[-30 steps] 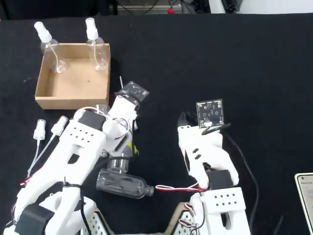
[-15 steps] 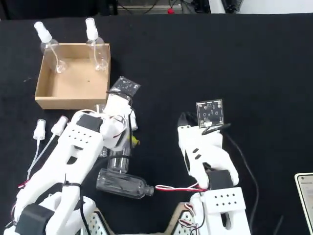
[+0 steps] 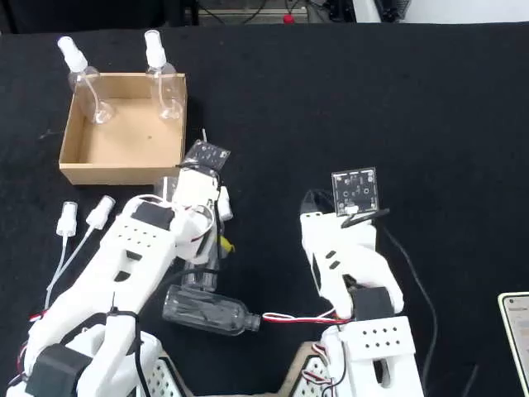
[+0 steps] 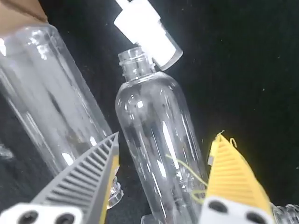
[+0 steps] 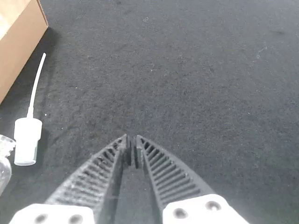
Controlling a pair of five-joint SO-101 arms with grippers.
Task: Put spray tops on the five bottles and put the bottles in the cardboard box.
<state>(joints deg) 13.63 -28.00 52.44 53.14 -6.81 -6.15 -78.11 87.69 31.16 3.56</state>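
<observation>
Jaws of the left gripper (image 4: 167,136) are held wide apart, with the grey finger (image 4: 88,182) on one side and the yellow finger (image 4: 231,177) on the other side of a clear uncapped bottle (image 4: 149,102). Nothing is clamped, and whether either finger touches the bottle's wall cannot be told. This bottle is laid on the black table (image 3: 413,107) just off the near right corner of the cardboard box (image 3: 124,174), with its open neck turned toward the box. A loose spray top (image 4: 149,32) is seen right at that neck but not seated on it, and its thin tube is stretched beside the box's right wall. A second uncapped bottle (image 4: 42,93) is laid alongside the first, outside the grey finger and closer to the box corner. A third bottle (image 3: 207,310) is laid on its side farther from the box.

The right gripper (image 5: 131,139) is closed, its fingertips almost meeting, and nothing is held between them. It is positioned low over bare table well to the right of the box, apart from every bottle.

Inside the box, a capped bottle (image 3: 87,83) is stood at the far left corner and another capped bottle (image 3: 165,87) at the far right corner. Off the box's near left corner, a spare spray top (image 3: 68,219) and, just beside it, another spare top (image 3: 101,211) are laid with their tubes trailing away from the box.
</observation>
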